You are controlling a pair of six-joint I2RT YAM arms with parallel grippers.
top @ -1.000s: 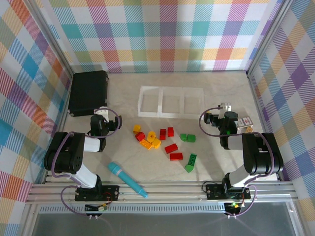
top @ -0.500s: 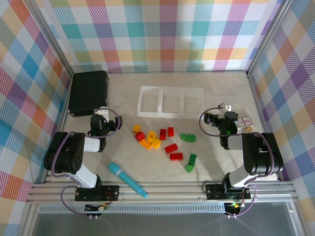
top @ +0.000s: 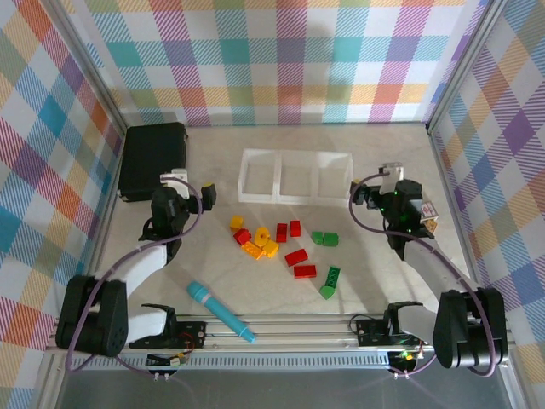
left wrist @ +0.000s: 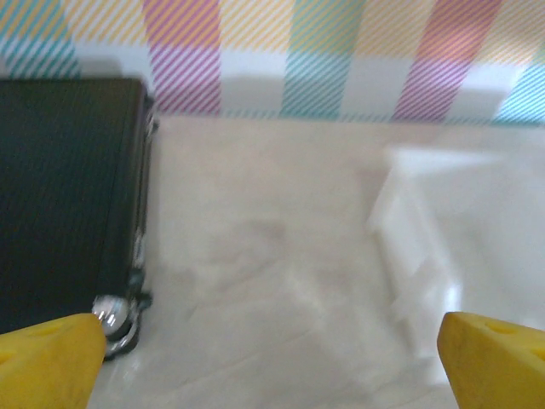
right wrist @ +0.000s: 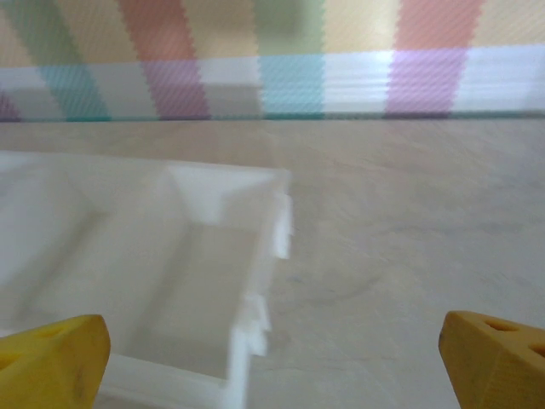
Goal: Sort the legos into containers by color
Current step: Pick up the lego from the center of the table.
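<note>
The containers (top: pixel 294 153), one clear tray of three compartments in a row, lie with the long axis running left to right across the desk (top: pixel 375 281), parallel to the back wall. The legos (top: pixel 295 256) lie loose on the desk just nearer than the tray, between the two arms: yellow bricks to the left, red in the middle, green to the right. The left gripper (top: pixel 192 186) hovers between the black case (top: pixel 152 160) and the tray's left end, jaws spread wide, grasping nothing. The right gripper (top: pixel 409 192) hovers beside the tray's right end, likewise spread wide and touching nothing. A teal cylinder (top: pixel 220 311) lies near the front edge.
</note>
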